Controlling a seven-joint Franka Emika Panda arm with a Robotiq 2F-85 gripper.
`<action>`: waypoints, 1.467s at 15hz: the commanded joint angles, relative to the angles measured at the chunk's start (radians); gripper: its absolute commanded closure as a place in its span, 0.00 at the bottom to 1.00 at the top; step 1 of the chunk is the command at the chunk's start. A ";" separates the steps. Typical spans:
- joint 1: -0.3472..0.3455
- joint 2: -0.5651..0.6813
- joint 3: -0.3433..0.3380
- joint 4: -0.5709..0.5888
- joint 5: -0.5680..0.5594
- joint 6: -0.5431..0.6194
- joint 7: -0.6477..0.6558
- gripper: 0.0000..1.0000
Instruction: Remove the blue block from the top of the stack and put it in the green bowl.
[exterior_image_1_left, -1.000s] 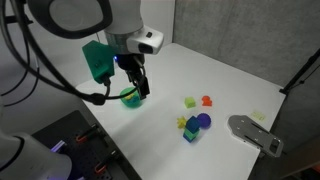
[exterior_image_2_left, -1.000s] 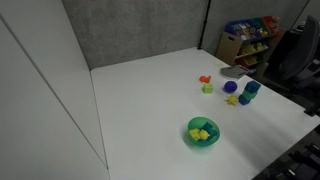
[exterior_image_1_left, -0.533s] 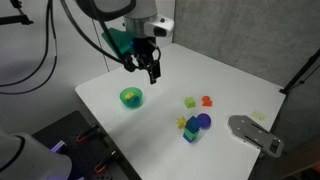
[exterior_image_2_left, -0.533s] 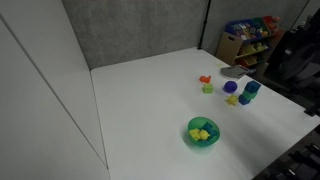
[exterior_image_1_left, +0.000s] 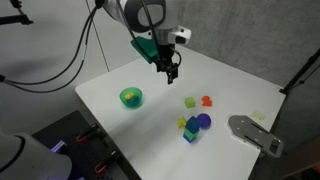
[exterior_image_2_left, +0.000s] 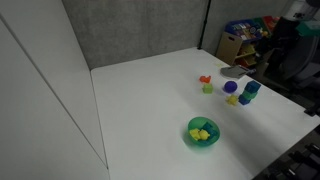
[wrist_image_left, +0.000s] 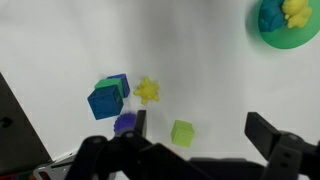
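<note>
The blue block (wrist_image_left: 104, 102) sits on top of the stack (exterior_image_1_left: 189, 130), over a green cube, and shows in both exterior views (exterior_image_1_left: 191, 137) (exterior_image_2_left: 246, 97). The green bowl (exterior_image_1_left: 131, 97) stands apart from the stack and holds yellow pieces; it also shows in an exterior view (exterior_image_2_left: 203, 132) and at the wrist view's top right (wrist_image_left: 283, 24). My gripper (exterior_image_1_left: 171, 72) hangs open and empty above the table, between the bowl and the blocks. In the wrist view its fingers (wrist_image_left: 203, 135) frame a loose yellow-green block (wrist_image_left: 182, 133) on the table far below.
A yellow star piece (wrist_image_left: 147, 90), a purple-blue round piece (exterior_image_1_left: 201, 121) and a red-orange piece (exterior_image_1_left: 207, 100) lie near the stack. A grey flat object (exterior_image_1_left: 255, 133) lies at the table's right edge. Shelves with coloured items (exterior_image_2_left: 248, 38) stand beyond the table.
My gripper has moved from high over the table toward the blocks' side of it. It stays open and empty. No object has moved.
</note>
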 joint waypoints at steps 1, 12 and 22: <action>-0.003 0.144 -0.020 0.118 0.011 -0.019 -0.094 0.00; -0.098 0.442 -0.063 0.321 0.001 0.029 -0.311 0.00; -0.157 0.633 -0.075 0.398 0.006 0.174 -0.273 0.00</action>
